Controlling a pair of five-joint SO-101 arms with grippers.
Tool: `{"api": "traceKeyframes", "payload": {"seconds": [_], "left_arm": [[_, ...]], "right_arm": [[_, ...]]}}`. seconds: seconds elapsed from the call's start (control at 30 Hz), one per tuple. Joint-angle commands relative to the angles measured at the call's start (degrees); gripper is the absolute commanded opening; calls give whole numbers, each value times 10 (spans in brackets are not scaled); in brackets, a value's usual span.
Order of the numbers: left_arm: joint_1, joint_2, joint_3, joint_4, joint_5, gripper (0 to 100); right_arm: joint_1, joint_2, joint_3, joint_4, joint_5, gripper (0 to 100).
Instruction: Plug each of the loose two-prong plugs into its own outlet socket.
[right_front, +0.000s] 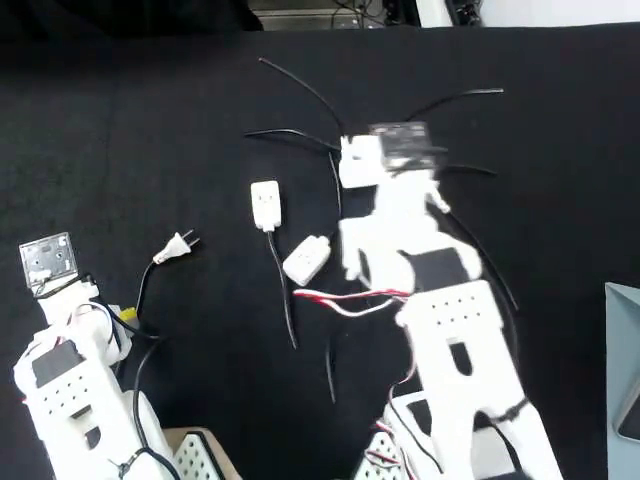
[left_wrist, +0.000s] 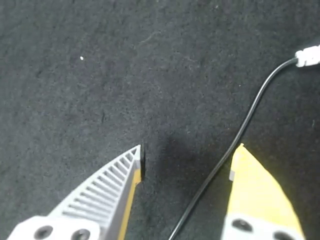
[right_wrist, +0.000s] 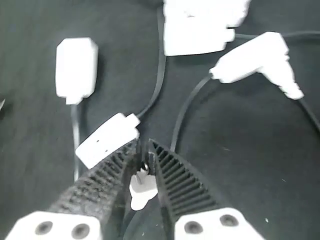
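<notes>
Spread apart, my left jaws (left_wrist: 190, 148) hang over the table (left_wrist: 100, 75). A black cord (left_wrist: 250, 115) runs between them to a loose plug (left_wrist: 310, 55) beyond the tips, apart from the outlet socket (right_wrist: 107, 140). My right jaws (right_wrist: 145, 150) pinch a second plug (right_wrist: 141, 187) just beside that socket, whose long axis slants across my line; I judge this arm the nearer.

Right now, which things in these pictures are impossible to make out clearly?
- Right wrist view: the held plug; the right tool covers its prongs.
- Left wrist view: loose plug, cut by the edge.
- High view: right tool's grasp, hidden under its arm.
</notes>
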Motion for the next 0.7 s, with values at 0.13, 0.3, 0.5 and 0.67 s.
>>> {"api": "traceKeyframes", "payload": {"seconds": [0.13, 0.3, 0.5, 0.67], "left_arm": [[-4, -8, -14, -10, 4, 285], [-4, -8, -14, -10, 4, 285], [-5, -8, -14, -10, 4, 285], [-5, -8, -14, -10, 4, 285]], "right_arm": [[99, -21, 1, 21, -70, 208], [104, -21, 1, 35, 8, 237], [104, -17, 11, 35, 288, 212], [103, -17, 78, 62, 537, 194]]}}
